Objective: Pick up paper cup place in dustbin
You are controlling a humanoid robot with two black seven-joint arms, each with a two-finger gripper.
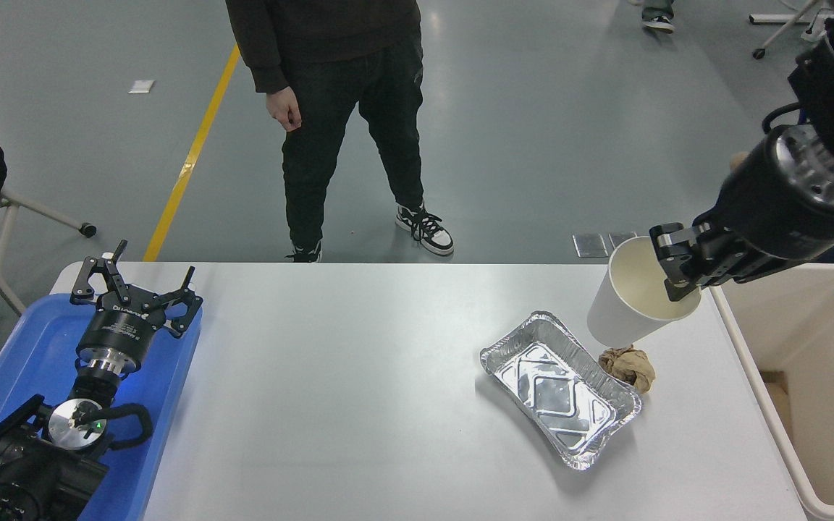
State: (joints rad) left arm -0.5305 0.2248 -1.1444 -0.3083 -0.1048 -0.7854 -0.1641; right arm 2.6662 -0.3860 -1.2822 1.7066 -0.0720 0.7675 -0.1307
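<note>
1. Above the bench's far right corner, the right pincer point(677, 269) grips the paper cup point(630, 300) by its rim, one finger inside the mouth and the other outside the wall.
2. Held clear of the white bench point(359, 376), the cup tilts, its cream inside turned toward the camera and its base pointing down and to the left.
3. Just right of the cup, off the bench's right edge, stands the beige dustbin point(833, 499); the cup hangs beside the bin's far left corner, not over its opening.
4. Below the cup on the bench lies a crumpled brown paper ball point(628, 366), touching or nearly touching the far right side of a silver foil tray point(560, 409) that sits at an angle.
5. At the far left, the left pincer point(136, 281) rests with its fingers spread wide and holding nothing, above the far end of a blue tray point(15, 362) at the bench's left edge.
6. Beyond the bench's far side a person in dark clothes point(348, 108) stands on the grey floor, one hand point(285, 112) hanging loose, near a yellow floor line point(189, 155).
</note>
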